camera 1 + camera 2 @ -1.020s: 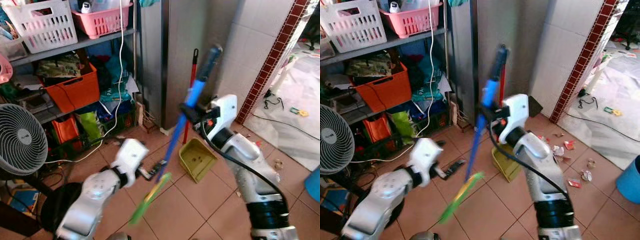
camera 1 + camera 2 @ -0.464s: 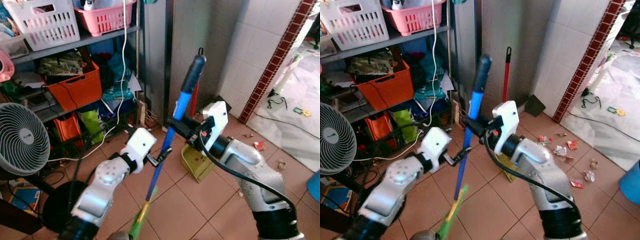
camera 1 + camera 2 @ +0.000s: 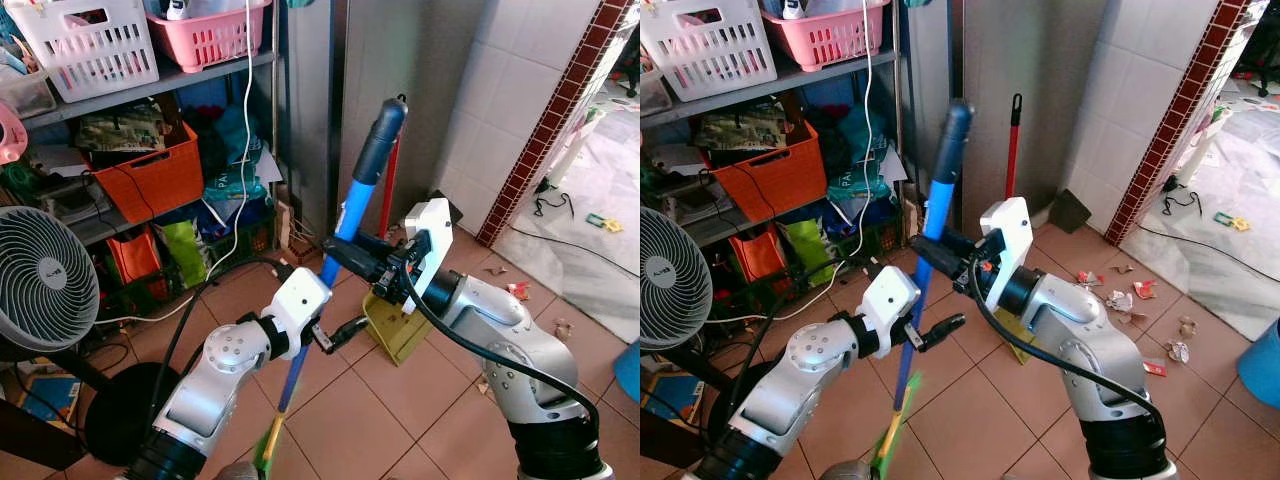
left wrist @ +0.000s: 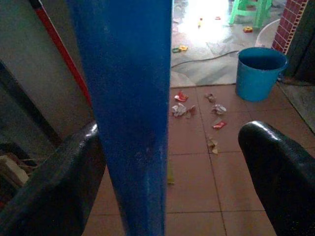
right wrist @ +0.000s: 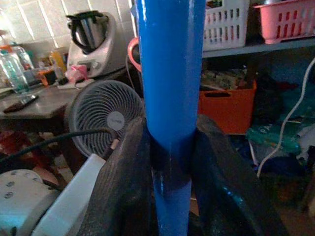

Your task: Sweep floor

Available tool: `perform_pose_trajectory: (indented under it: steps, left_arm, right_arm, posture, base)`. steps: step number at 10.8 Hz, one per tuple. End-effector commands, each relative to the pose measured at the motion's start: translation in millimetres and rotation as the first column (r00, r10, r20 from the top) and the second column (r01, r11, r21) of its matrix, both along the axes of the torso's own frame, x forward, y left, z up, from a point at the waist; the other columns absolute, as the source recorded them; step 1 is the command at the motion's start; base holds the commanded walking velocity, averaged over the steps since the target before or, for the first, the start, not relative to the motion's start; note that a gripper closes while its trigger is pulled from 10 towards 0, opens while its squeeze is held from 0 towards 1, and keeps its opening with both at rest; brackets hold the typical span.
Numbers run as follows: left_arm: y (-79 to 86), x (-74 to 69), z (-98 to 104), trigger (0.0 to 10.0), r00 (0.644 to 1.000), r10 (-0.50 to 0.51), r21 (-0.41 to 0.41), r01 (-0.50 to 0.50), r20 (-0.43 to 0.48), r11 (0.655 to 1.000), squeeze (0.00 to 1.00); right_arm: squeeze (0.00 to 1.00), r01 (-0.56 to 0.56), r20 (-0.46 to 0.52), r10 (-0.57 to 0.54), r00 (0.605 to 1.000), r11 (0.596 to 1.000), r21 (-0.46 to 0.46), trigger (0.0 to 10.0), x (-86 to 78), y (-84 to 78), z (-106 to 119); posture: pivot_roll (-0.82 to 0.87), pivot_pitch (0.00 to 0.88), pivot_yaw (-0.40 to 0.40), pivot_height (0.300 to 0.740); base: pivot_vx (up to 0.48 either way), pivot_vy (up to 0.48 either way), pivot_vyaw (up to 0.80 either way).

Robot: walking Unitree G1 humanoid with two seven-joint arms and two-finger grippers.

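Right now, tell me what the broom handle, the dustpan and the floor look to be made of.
Broom handle: smooth blue plastic or coated metal, with a soft sheen; the dark top grip looks rubbery. Dustpan: matte yellow-green moulded plastic. Floor: terracotta-coloured tiles with visible grout lines, probably ceramic.

An orange bin (image 3: pixel 150 183) sits on shelving beside a fan (image 3: pixel 42 280).

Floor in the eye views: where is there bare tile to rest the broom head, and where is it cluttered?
Bare tiles lie between the two arms, below the yellow dustpan. Scraps of litter dot the tiles toward the blue bucket. The shelf foot by the fan is crowded with bags and cables.
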State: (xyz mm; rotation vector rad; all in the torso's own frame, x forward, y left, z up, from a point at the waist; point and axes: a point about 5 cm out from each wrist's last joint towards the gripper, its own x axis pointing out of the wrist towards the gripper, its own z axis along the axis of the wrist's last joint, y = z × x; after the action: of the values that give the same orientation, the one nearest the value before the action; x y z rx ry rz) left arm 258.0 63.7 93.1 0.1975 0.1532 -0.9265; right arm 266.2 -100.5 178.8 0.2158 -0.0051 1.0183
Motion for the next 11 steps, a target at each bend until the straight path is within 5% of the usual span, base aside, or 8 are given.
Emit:
perform_pose_trajectory:
  steps: [1, 2, 3, 4, 5, 11]
  left_arm:
    - [0.1, -1.2, -0.8, 10.0, 0.999, -0.023, -0.014, 0.023, -0.028, 1.0, 0.0]
    - [-0.9, -4.0, 0.0, 10.0, 0.997, -0.063, -0.024, 0.062, -0.045, 0.998, 0.0]
    - [-0.4, -5.0, 0.2, 8.9, 0.995, -0.078, -0.03, 0.077, -0.059, 0.997, 0.0]
    - [1.0, -6.5, 0.4, 9.7, 0.991, -0.104, -0.035, 0.101, -0.079, 0.994, 0.0]
    - [4.6, -6.0, 2.0, 0.0, 0.99, -0.119, -0.04, 0.116, -0.081, 0.992, 0.0]
    - [10.6, -4.2, 4.4, 0.0, 0.996, -0.078, -0.037, 0.076, -0.053, 0.996, 0.0]
  right_arm:
    - [0.0, -0.063, 0.047, 0.06, 0.997, 0.997, 0.043, 0.0, -3.1, 4.3, 13.4]
    - [0.0, -0.106, 0.061, 0.103, 0.993, 0.993, 0.047, 0.0, -2.9, 5.9, 17.0]
    - [0.0, -0.162, 0.078, 0.158, 0.984, 0.985, 0.053, 0.0, -3.5, 8.0, 21.7]
    - [0.0, -0.222, 0.09, 0.217, 0.972, 0.974, 0.044, 0.0, -3.7, 9.2, 25.4]
    - [0.0, -0.256, 0.103, 0.251, 0.963, 0.966, 0.039, 0.0, 1.2, 9.9, 29.2]
    - [0.0, -0.316, 0.091, 0.312, 0.946, 0.948, 0.037, 0.0, -6.3, 18.6, 23.7]
  posture:
    - [-0.05, 0.0, 0.004, 0.74]
    - [-0.05, 0.0, 0.004, 0.74]
    - [-0.05, 0.0, 0.006, 0.74]
    - [-0.05, 0.0, 0.007, 0.74]
    - [-0.04, 0.0, 0.006, 0.74]
    - [-0.04, 0.0, 0.001, 0.74]
  base:
    - [0.0, 0.0, 0.0]
    - [0.0, 0.0, 0.0]
    - [0.0, 0.0, 0.0]
    - [0.0, 0.0, 0.0]
    - [0.0, 0.0, 0.0]
    - [0.0, 0.0, 0.0]
